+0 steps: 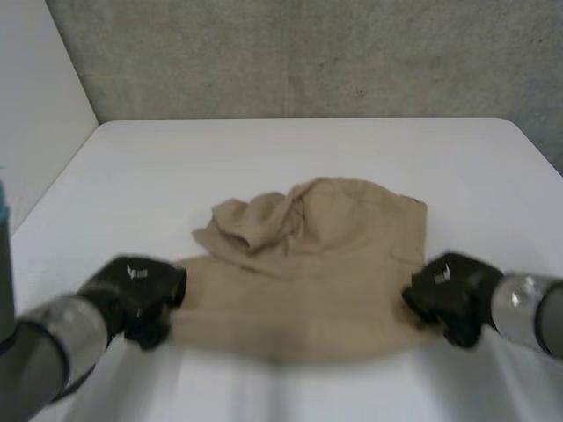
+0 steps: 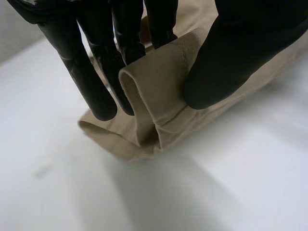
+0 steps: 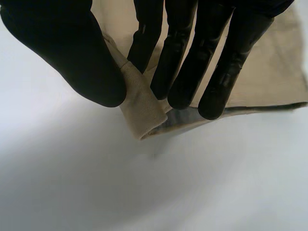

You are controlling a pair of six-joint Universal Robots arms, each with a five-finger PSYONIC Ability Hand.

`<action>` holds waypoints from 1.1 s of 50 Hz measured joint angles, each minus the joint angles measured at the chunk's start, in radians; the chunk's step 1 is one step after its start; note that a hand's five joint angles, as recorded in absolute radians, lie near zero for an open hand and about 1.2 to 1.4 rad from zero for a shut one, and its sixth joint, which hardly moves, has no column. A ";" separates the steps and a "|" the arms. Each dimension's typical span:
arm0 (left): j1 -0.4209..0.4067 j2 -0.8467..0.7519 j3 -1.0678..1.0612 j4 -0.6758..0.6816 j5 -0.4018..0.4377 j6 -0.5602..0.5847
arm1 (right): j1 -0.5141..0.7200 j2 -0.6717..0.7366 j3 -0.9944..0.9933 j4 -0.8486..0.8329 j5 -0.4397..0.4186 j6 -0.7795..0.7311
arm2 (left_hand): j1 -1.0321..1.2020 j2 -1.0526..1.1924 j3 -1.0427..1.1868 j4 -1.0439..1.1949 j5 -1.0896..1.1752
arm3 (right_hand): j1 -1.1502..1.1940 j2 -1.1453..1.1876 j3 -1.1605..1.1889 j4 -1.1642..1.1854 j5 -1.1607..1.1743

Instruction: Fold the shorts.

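Tan shorts [image 1: 317, 272] lay on the white table [image 1: 264, 149], toward the robot's side, with a rumpled bunch at the far left part. The left arm reached in low from the left. The left hand [image 1: 141, 290] was at the cloth's near left corner, thumb and fingers [image 2: 103, 96] clamped on a raised fold of the hem. The right arm came in low from the right. The right hand [image 1: 449, 294] was at the near right corner, its thumb pinching a cloth tip against straight fingers [image 3: 214, 91].
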 measured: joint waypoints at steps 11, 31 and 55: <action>-0.022 -0.029 -0.079 0.015 0.071 0.003 | -0.070 -0.065 0.160 -0.075 -0.021 -0.073 | -0.880 -0.856 -0.845 -0.848 -0.814 | 0.000 0.000 0.000 0.000 0.000; -0.137 -0.316 0.240 0.485 0.057 -0.082 | -0.071 -0.024 0.168 -0.248 -0.023 0.054 | -0.924 -0.979 -0.961 -0.977 -0.919 | 0.019 0.000 0.000 0.000 0.020; -0.093 -0.942 1.013 0.557 -0.009 0.005 | -0.061 0.007 0.190 -0.323 -0.023 0.068 | -0.803 -0.869 -0.861 -0.864 -0.808 | 0.024 0.018 0.000 0.000 0.020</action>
